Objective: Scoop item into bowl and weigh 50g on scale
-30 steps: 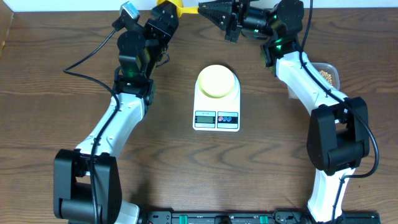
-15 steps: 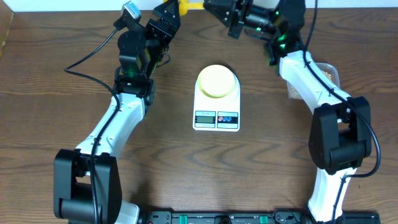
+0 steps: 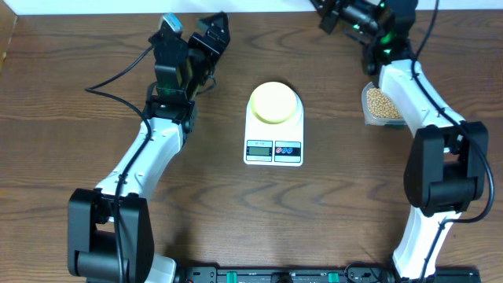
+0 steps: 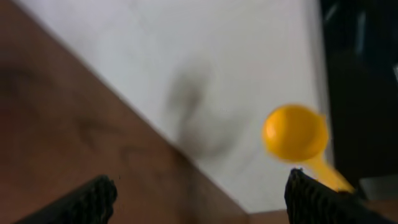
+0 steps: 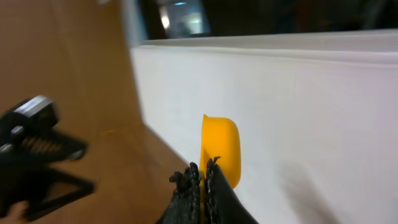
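Yellow scoop [image 5: 221, 148]: handle pinched in the right gripper [image 5: 201, 180], up at the table's far edge. Left gripper [image 3: 211, 33]: spread, empty. Beans [image 3: 381, 100]: in clear tub [image 3: 366, 112], right of the scale [image 3: 273, 137]. Bowl [image 3: 274, 102]: on the scale. Step judged: loading; next, dip scoop into beans.

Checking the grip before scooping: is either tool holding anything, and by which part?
The right tool pinches the yellow plastic scoop by its handle; the left tool is open and empty.
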`<state>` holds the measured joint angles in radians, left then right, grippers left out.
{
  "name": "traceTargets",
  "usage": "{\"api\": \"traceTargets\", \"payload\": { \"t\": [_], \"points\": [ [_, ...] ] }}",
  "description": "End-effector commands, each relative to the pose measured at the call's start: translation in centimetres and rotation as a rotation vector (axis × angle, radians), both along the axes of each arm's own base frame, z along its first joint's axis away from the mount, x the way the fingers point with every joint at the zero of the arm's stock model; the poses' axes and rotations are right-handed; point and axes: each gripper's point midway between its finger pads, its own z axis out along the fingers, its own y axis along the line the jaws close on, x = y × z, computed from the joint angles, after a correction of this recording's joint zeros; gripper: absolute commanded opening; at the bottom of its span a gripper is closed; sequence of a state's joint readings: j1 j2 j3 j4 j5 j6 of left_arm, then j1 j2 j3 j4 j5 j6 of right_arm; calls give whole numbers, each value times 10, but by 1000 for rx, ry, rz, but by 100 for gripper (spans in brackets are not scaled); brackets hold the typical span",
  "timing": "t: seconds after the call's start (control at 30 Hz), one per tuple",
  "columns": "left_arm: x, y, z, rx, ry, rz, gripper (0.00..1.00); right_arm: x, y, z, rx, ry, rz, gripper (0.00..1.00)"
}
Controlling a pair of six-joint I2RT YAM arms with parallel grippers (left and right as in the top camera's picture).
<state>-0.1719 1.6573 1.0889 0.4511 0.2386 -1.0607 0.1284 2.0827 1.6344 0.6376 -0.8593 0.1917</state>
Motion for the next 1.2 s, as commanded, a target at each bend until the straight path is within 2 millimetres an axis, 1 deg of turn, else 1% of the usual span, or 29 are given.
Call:
{"api": "traceTargets", "payload": {
  "t": [0.0,0.17,0.3,0.5,0.63,0.7,0.9,1.17],
  "points": [
    [-3,-1,-12,18,55,-15,88,18,-26,6,-6,-40,-108,1],
    [-10,0,-34,40,145,-17,88,23,-44,7,-6,-41,-142,1],
    [-13,1,-43,133,151,-46,88,25,-51,7,-6,-42,-154,1],
    [-19,2,-56,267,159,-94,88,25,-52,7,-6,-42,-156,1],
    [-27,5,-72,366,199,-130,88,25,-51,6,0,-29,-152,1],
    [-32,10,-82,408,235,-129,88,25,-50,6,7,-16,-150,1],
    [-46,24,-107,459,359,-93,88,25,-50,5,7,-12,-146,1],
    [-68,39,-133,513,508,-68,88,25,-50,5,11,-7,-145,1]
  ]
}}
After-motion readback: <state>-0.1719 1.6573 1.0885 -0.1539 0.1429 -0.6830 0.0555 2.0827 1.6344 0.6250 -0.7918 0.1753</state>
